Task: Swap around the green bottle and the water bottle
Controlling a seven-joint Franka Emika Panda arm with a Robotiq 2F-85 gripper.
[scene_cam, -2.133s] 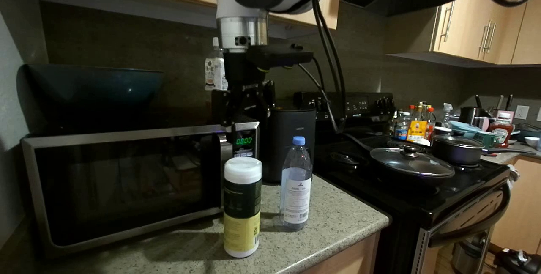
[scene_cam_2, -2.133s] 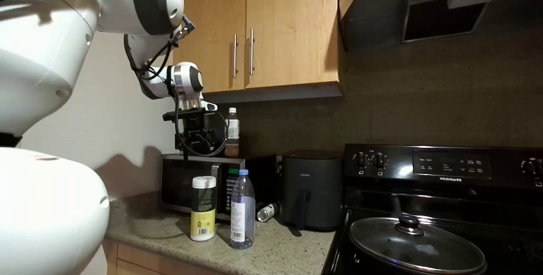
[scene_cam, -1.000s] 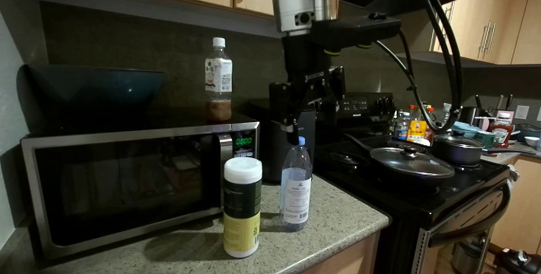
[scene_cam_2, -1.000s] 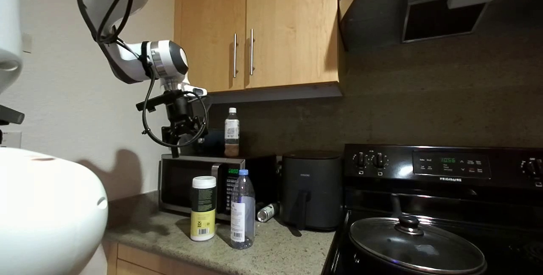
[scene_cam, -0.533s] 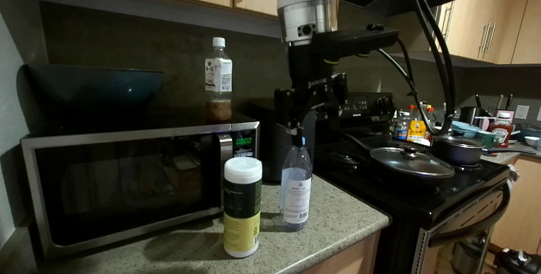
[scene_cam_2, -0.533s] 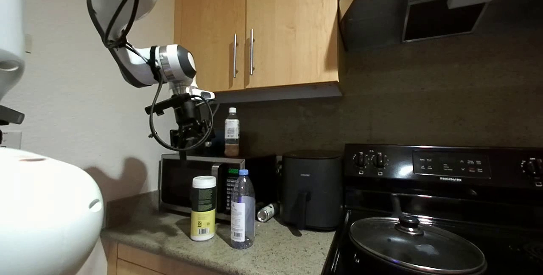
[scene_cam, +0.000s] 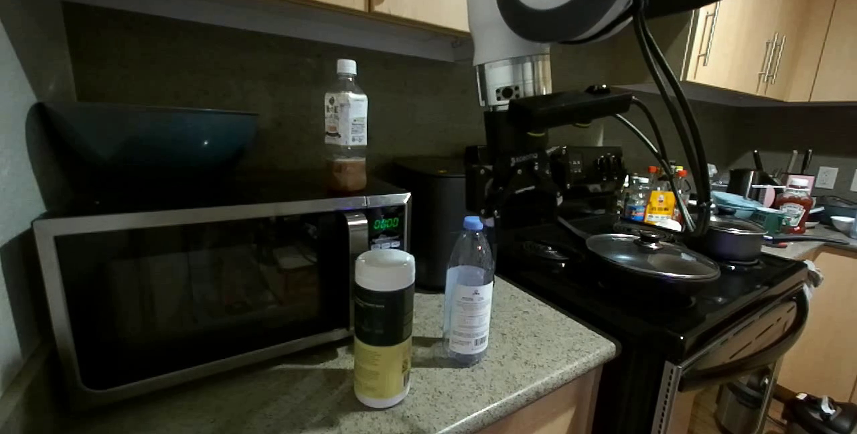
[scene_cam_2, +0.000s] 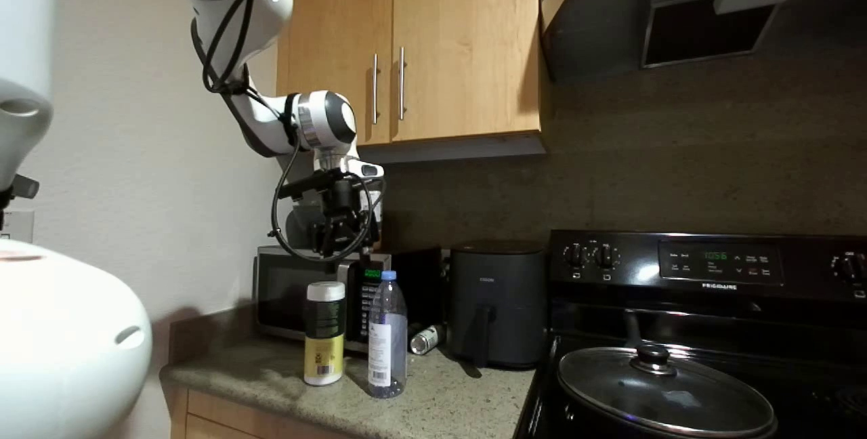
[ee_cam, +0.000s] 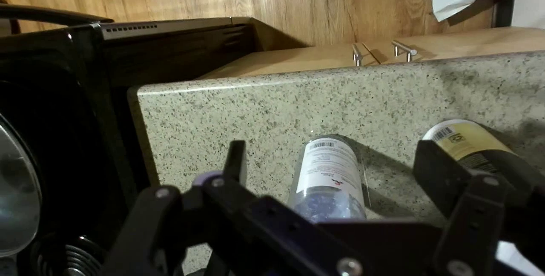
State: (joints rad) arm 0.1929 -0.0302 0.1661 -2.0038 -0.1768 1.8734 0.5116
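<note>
Black gripper (ee_cam: 330, 159): jaws spread wide, holding nothing, positioned near the top of the water bottle (scene_cam: 470, 310), apart from it. The water bottle stands upright, capped; contents cannot be told. The green bottle (scene_cam: 383, 327) stands upright beside it, to its left in both exterior views. Behind and above the water bottle, on the microwave (scene_cam: 201, 300), a white-capped bottle (scene_cam: 346, 119) contains brown liquid (scene_cam: 346, 174). Bare counter (ee_cam: 221, 127) extends from the water bottle to the edge facing the stove (scene_cam: 736, 286).

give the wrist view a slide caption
Past the open gripper stand the water bottle and, at right, the green bottle, both partly hidden.
</note>
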